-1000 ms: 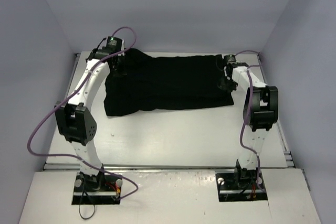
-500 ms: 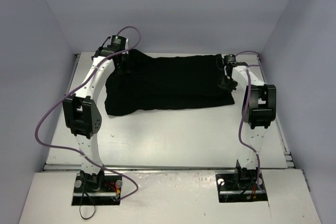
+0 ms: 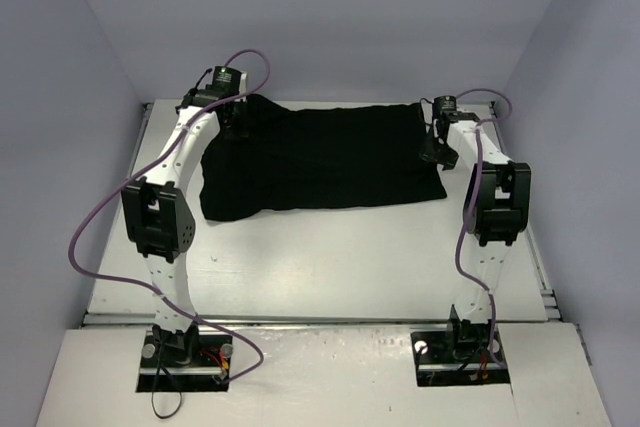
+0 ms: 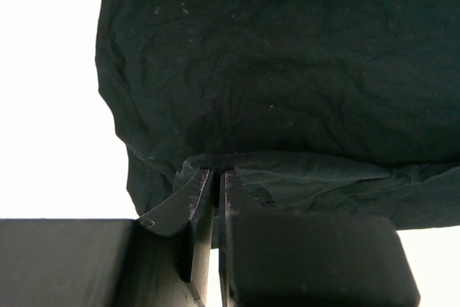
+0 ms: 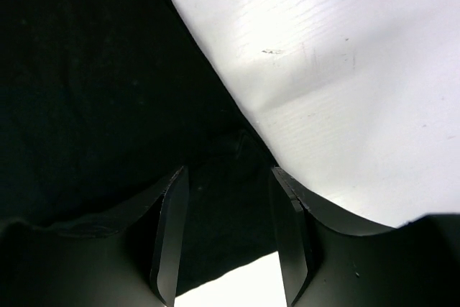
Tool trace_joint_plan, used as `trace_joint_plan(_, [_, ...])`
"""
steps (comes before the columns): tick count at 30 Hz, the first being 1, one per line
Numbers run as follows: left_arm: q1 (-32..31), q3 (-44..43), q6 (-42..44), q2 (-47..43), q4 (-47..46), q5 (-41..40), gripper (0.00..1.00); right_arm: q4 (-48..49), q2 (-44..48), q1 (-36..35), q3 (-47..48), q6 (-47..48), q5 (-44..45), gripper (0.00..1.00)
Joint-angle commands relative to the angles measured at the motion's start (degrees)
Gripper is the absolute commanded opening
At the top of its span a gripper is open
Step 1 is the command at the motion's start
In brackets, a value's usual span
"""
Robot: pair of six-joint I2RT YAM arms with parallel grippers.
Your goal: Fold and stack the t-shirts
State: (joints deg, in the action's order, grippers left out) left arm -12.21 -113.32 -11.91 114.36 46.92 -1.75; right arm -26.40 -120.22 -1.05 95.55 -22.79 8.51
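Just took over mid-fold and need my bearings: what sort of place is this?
Probably a lab test cell: plain pale walls box in a white table, the left arm and right arm are bolted at its near edge, and a black t-shirt lies on it.

Top view: the t-shirt (image 3: 320, 157) shows no readable collar or sleeves (black on black, too small). Its corner toward the worktop's (image 3: 330, 247) far-left corner sits under the left gripper (image 3: 236, 125), and the fingers there can't be made out. Same by the far-right edge: the right gripper (image 3: 436, 147) merges with the cloth. Left wrist view: t-shirt runs off the top and right edges, the near gripper body is a blur, and a pinched fold partly covers the fingertips (image 4: 203, 206). Right wrist view: t-shirt cut by left and top edges, finger roots lost at the bottom edge.
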Motion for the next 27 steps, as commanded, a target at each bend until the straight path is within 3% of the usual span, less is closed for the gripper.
trace_joint_plan(1, [0.08, -4.17, 1.48, -0.59, -2.01, -0.26, 0.00, -0.22, 8.58, 0.43, 0.19, 1.27, 0.01, 0.46])
trace_joint_plan(6, [0.08, -9.14, 2.93, 1.82, -2.01, 0.22, 0.00, 0.67, 12.67, 0.44, -8.11, 1.25, 1.66, 0.46])
trace_joint_plan(9, [0.10, -13.02, 3.62, 4.91, -2.01, 0.80, 0.00, 1.37, 15.11, 0.49, -11.94, 0.63, 4.31, 0.52])
trace_joint_plan(12, [0.01, -15.97, 3.98, 7.24, -2.01, 1.69, 0.00, 1.86, 17.35, 0.61, -13.32, 0.30, 6.24, 0.59])
trace_joint_plan(19, [-1.18, -20.55, 7.38, 11.73, -2.15, 1.51, 0.06, 1.88, 20.30, 0.50, -14.31, 0.82, 5.11, 0.61])
trace_joint_plan(21, [-1.46, -21.61, 8.40, 13.21, -2.51, 0.74, 0.12, 1.88, 20.58, 0.28, -14.88, 1.08, 4.11, 0.61])
trace_joint_plan(24, [-1.50, -24.48, 9.02, 13.94, -2.45, -0.56, 0.30, 2.05, 20.64, -0.09, -15.95, 1.61, 1.61, 0.61])
trace_joint_plan(27, [-1.50, -22.80, 8.13, 10.05, -2.36, -1.43, 0.56, 2.37, 20.62, 0.00, -17.67, 1.27, 0.95, 0.60])
